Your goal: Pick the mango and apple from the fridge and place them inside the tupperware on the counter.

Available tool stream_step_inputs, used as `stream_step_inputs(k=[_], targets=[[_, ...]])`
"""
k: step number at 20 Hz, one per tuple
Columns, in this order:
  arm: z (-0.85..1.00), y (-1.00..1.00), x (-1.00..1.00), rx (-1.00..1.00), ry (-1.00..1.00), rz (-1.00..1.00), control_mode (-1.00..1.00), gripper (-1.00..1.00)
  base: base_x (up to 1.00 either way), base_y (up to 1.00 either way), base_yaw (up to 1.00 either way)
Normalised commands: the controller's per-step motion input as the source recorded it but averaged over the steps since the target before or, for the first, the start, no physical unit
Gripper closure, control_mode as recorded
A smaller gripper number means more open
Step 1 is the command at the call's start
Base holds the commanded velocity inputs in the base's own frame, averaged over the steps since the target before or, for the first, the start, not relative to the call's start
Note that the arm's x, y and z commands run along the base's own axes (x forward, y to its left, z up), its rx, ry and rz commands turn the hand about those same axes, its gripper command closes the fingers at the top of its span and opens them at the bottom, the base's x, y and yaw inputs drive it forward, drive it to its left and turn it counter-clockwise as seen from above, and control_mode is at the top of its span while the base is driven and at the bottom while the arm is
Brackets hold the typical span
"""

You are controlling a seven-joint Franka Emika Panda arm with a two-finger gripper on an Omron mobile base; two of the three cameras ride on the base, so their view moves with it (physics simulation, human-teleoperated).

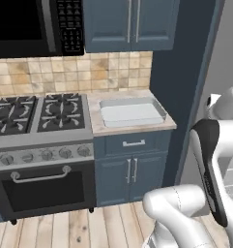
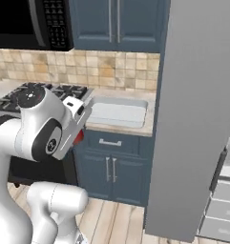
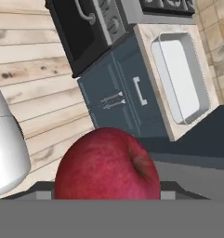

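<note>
My gripper [image 3: 108,193] is shut on the apple [image 3: 106,162], a round red fruit that bulks large at the bottom of the hand view. In the right base view the apple [image 2: 78,137] peeks out red beside the hand, in front of the cabinet below the counter. The tupperware [image 1: 130,112] [image 2: 117,113] [image 3: 178,79], a shallow pale rectangular container, sits on the beige counter [image 1: 96,104] to the right of the stove, with nothing in it. The fridge [image 2: 202,119] shows its flat grey door at the right, with white drawers [image 2: 226,195] behind it. The mango is out of view.
A gas stove [image 1: 38,114] with an oven door [image 1: 43,189] stands left of the counter, under a black microwave [image 1: 26,24]. Dark blue cabinets [image 1: 132,164] sit below the counter, more hang above it [image 1: 130,24]. The wooden floor [image 1: 65,227] lies in front.
</note>
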Motion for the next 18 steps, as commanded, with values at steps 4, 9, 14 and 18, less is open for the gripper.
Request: stream_step_inputs(k=[4,9,14,18], targets=[[0.00,0.00,0.00,0.00,0.00,0.00,1.00,1.00,0.90,0.89,-0.03],[0.00,0.00,0.00,0.00,0.00,0.00,1.00,1.00,0.69,0.25,-0.11],[-0.10,-0.11,0.21,-0.01,-0.02,-0.05,-1.00,1.00,0.25,-0.09,-0.07],[-0.29,-0.09,0.63,-0.01,-0.01,-0.10,-1.00,1.00,0.00,0.00,0.00]])
